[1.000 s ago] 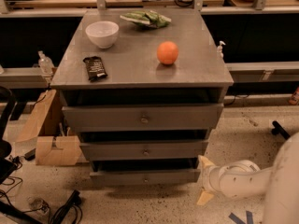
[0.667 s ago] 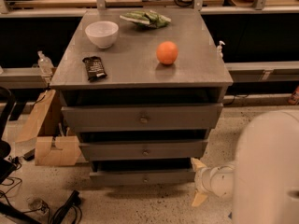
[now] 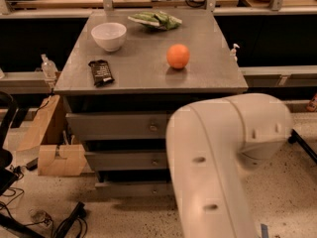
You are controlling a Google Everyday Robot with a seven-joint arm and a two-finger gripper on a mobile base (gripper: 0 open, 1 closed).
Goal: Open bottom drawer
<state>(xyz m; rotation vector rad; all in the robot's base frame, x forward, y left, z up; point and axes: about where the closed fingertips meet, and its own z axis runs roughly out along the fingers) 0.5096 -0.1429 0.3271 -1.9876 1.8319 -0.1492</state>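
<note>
The grey metal cabinet point(image 3: 148, 73) stands in the middle of the camera view with three drawers. The bottom drawer point(image 3: 131, 189) is the lowest, slim grey front; only its left part shows and its knob is in view. It sits about flush under the middle drawer point(image 3: 124, 160) and the top drawer point(image 3: 116, 126). My white arm point(image 3: 218, 157) fills the lower right and covers the cabinet's right front. My gripper is hidden behind this arm, somewhere low by the cabinet's front.
On the cabinet top lie a white bowl point(image 3: 109, 35), a dark snack bar point(image 3: 100, 72), an orange point(image 3: 178, 56) and a green bag point(image 3: 155, 20). A cardboard box point(image 3: 54, 157) stands at the left of the cabinet. Cables point(image 3: 64, 222) lie on the floor at left.
My arm has swung across the view, from the lower right edge to the front of the cabinet. The gripper, seen earlier near the bottom drawer's right end, is now covered.
</note>
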